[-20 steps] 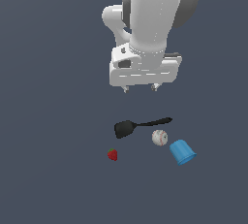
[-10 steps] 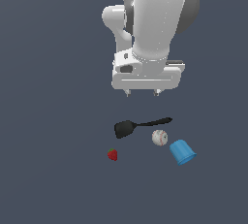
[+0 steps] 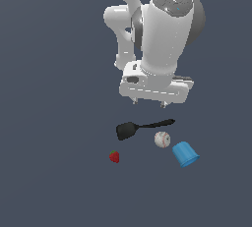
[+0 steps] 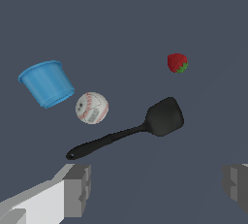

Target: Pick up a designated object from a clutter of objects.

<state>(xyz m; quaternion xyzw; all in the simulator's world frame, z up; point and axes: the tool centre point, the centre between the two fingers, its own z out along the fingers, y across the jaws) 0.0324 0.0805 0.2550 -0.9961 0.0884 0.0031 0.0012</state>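
gripper (image 3: 149, 103): hanging above clutter, jaws spread wide, gripping nothing
baseball (image 3: 162, 139): lying on floor, just beside blue cup (image 3: 185, 154) at its 10 o'clock, under spatula (image 3: 140, 127) handle
strawberry (image 3: 114, 156): sitting apart

Four small items lie on a plain dark grey bench (image 3: 54, 182): a black spatula (image 3: 140, 127), a white baseball (image 3: 162, 139) just beside its handle, a blue cup (image 3: 185, 154) tipped on its side near the ball, and a red strawberry (image 3: 114, 156) lying apart.
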